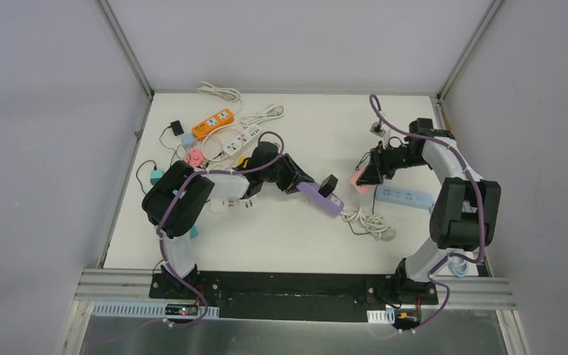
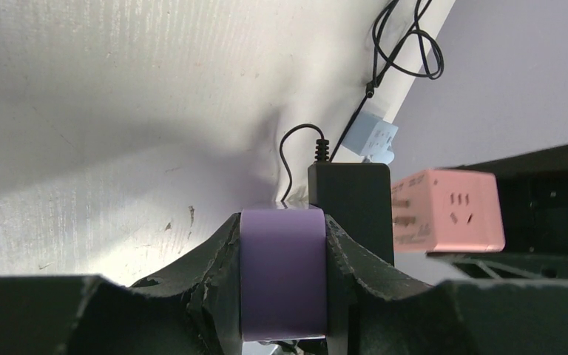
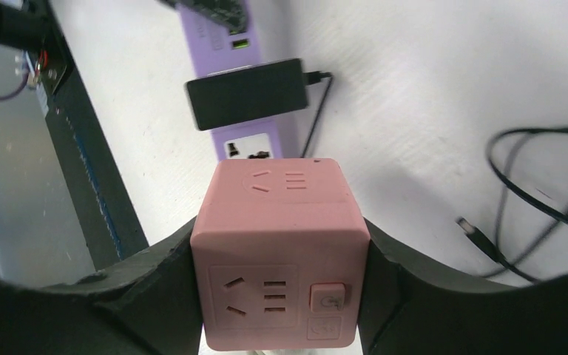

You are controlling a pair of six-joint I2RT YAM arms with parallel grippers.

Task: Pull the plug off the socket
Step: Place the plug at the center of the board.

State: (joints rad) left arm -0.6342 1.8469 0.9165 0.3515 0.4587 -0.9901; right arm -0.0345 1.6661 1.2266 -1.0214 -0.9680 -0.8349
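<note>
left pincer (image 2: 282,231) clamped strip (image 1: 324,203) to brace it | adapter (image 2: 351,200) plugged in | right pincer (image 3: 281,296) gripped cube (image 3: 277,222), now free

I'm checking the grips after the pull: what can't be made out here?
Left wrist: the black adapter pins, hidden behind the purple power strip.
Right wrist: the pink cube socket sides, covered by the right gripper.
Top external: the orange power strip markings, too small.
</note>
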